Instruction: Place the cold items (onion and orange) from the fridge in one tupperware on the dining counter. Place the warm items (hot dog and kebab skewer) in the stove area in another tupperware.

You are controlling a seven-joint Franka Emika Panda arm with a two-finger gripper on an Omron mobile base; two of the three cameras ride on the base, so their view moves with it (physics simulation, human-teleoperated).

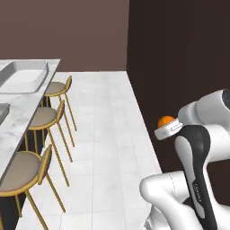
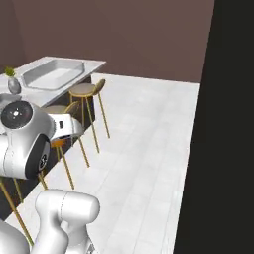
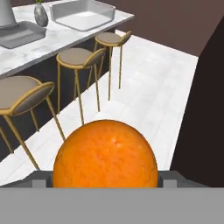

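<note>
Counter (image 3: pixel 65 37): I am facing the marble dining counter across the floor, with stools (image 3: pixel 78 57) standing along its near edge.
Tubs: one tupperware (image 3: pixel 83 13) is sitting near the far end of the counter; a second, grey one (image 3: pixel 19 33) is lying nearer, by the left edge of the hand view. A small vase (image 3: pixel 40 15) is standing between them.
Orange (image 3: pixel 105 157): I am carrying it, well apart from the counter, beside the dark fridge wall; in the left base view it is peeking out by my wrist.
Gripper (image 3: pixel 105 179): my jaws are standing wide and grasping the orange, one finger on each side of its widest part.
Handling: I am judging it firm, fairly light and round, with a dimpled skin that gives some grip, so it is likely to roll once released. Holding across the middle looks right; squeezing harder seems needless.
Next: I am expecting to bring it low over a tub before letting go, so it is not bouncing out.
Writing: I am making out a faint mark on my forearm in the left base view, too small to read; no other labels.
</note>
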